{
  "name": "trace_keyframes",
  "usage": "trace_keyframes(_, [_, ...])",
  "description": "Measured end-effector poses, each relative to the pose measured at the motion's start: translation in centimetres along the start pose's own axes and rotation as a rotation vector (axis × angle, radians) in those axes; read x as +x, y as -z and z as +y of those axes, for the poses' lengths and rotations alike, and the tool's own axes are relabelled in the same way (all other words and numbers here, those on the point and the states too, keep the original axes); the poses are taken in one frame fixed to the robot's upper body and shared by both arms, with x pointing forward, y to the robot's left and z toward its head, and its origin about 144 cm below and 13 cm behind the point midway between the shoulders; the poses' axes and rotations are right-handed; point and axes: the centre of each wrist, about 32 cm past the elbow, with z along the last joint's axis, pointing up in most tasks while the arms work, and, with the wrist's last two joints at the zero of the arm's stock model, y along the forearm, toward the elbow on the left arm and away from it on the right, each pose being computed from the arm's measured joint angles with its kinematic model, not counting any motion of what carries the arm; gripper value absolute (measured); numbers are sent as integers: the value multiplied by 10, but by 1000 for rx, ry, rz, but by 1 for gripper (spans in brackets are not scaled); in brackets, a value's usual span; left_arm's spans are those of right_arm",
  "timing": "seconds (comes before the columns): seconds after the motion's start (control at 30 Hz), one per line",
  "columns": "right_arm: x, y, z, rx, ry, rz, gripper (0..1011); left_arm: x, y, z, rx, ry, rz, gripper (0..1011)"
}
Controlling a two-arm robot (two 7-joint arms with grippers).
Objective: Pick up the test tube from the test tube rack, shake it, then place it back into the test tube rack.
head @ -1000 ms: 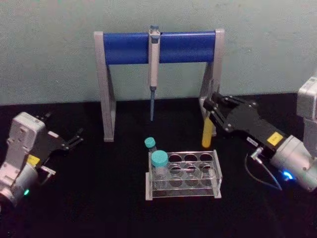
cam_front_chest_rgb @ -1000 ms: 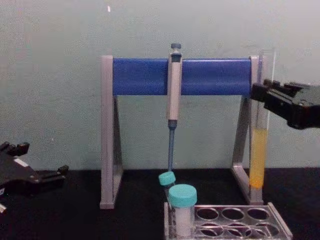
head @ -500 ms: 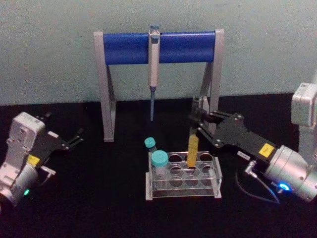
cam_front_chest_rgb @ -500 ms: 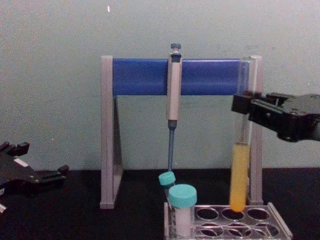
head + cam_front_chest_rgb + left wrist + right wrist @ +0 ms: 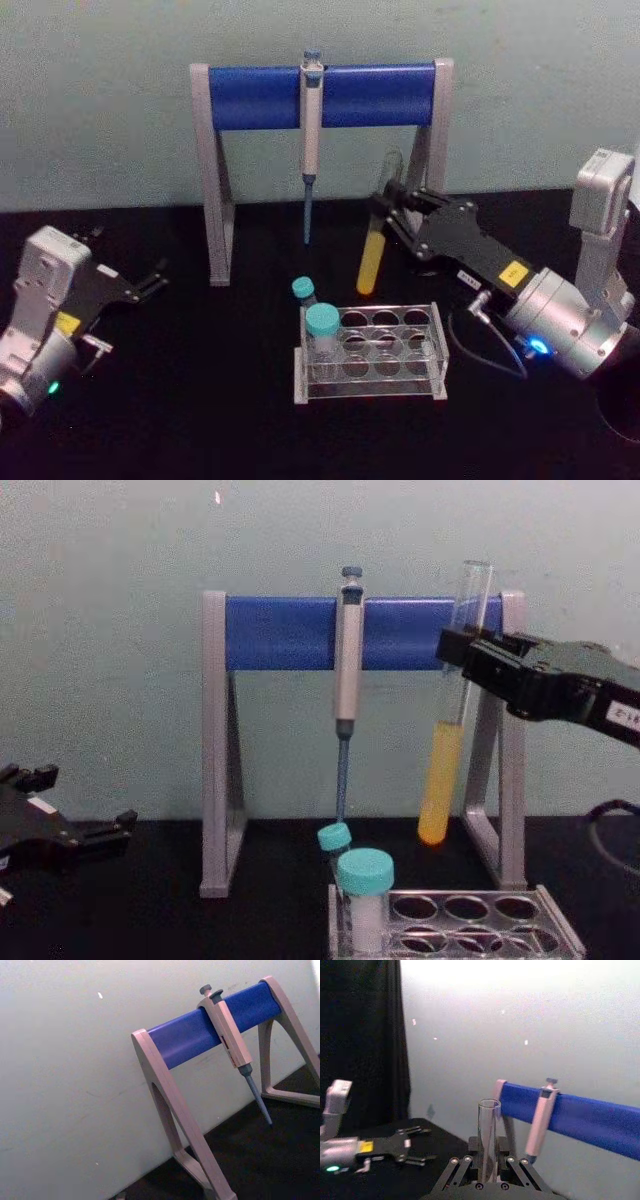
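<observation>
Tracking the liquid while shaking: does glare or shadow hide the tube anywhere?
Chest view: yellow liquid in the test tube stands out against the wall. Head view: its clear top fades into the wall above the right end effector; the left end effector blends into the black table. Right wrist view: glare washes out the upper wall, clear of the tube's rim.

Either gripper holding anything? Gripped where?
The right gripper holds the test tube by its clear upper part, above the yellow liquid. The left gripper holds nothing.
</observation>
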Motion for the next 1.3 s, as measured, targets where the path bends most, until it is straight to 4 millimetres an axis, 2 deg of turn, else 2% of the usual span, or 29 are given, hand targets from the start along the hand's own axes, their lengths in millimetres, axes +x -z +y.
trace_keyframes(0.33, [8, 3, 1, -3, 76, -31, 228, 0, 0, 0, 0, 0, 0, 1001])
trace_keyframes(1.3, [9, 3, -1, -15, 78, -25, 228, 0, 0, 0, 0, 0, 0, 1001])
